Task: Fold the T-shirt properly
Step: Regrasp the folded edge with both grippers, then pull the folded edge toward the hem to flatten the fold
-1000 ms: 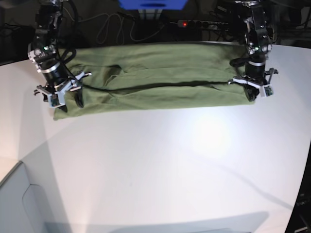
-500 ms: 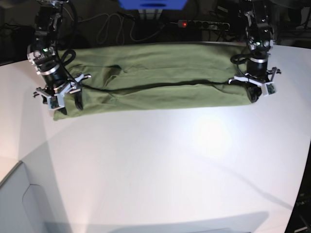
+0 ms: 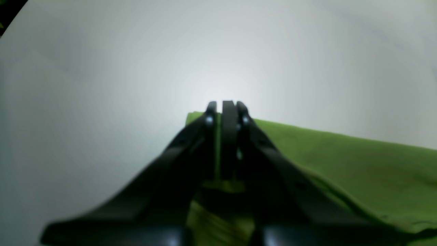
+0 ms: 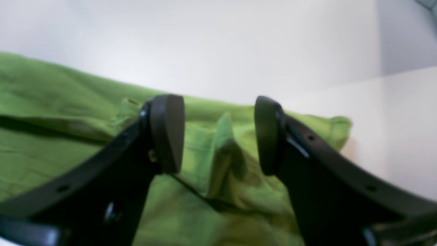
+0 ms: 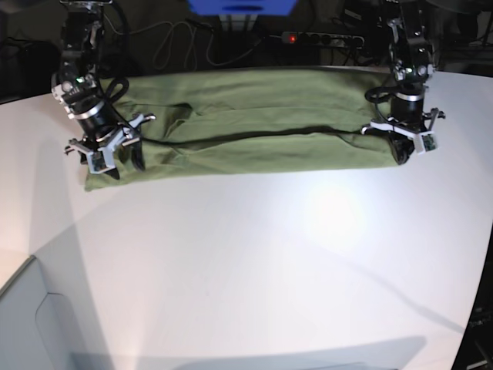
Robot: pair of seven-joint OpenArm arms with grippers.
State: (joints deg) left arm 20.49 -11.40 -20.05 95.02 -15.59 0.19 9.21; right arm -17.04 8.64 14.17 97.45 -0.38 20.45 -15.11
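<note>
The T-shirt (image 5: 254,131) lies folded into a long band across the far side of the white table (image 5: 254,262). At one end the left gripper (image 3: 225,112) is pinched together on its corner. At the other end the right gripper (image 4: 218,133) hangs with its fingers (image 4: 167,133) spread, a raised crease of fabric between them.

No legible text, label, brand, number or sign in any view. T-shirt (image 5: 254,123) plain, no print readable. Gripper bodies and table (image 5: 254,262) carry no readable marking. Wrist views blurred, nothing to read there.
</note>
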